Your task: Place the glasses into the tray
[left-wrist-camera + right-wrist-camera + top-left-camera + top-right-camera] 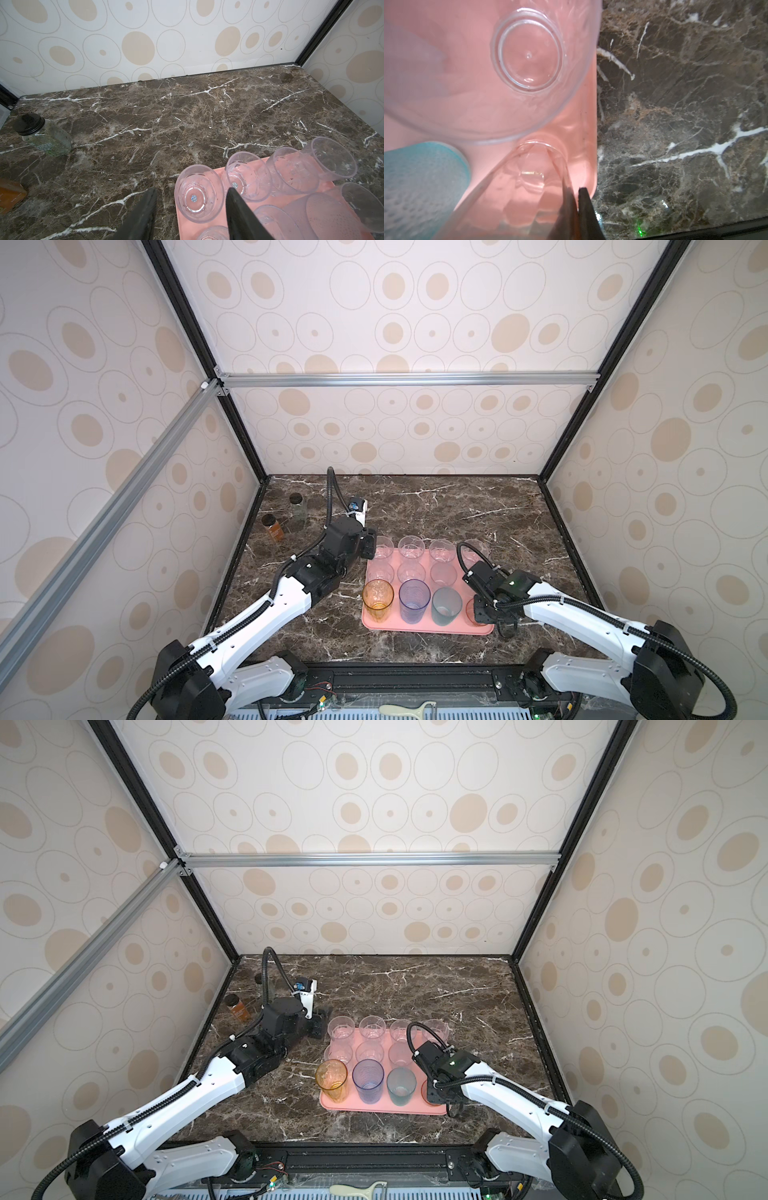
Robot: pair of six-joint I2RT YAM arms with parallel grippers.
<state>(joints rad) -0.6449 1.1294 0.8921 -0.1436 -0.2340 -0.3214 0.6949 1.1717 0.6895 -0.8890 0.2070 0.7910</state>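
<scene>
Tray: the flat salmon-pink rectangular tray [415, 627] is set on the dark veined marble table [415, 506], right of centre, toward the front edge.
Glasses: see-through tumblers are stood on the tray in three rows. The front row consists of an amber tumbler [377, 599], a blue tumbler [414, 599], a teal tumbler [446, 605] and a pink-tinted tumbler [529, 176].
Right jaws: the right gripper [575, 192] is pinched on the wall of the pink-tinted tumbler, just inside the tray's right rim at the near corner.
Left jaws: the left gripper [191, 190] is about half open and nothing is gripped. A clear ribbed tumbler [197, 193] at the tray's far left corner is seen just ahead of the tips.
Open room: bare table is seen behind the tray up to the back wall and along the tray's right side. Two small black-capped bottles [298, 508] are stood well apart from the tray, far left.
Hidden: the middle row's right-hand place is covered by the right arm in both top views.
Unclear: whether the pink-tinted tumbler's base rests on the tray cannot be told.
</scene>
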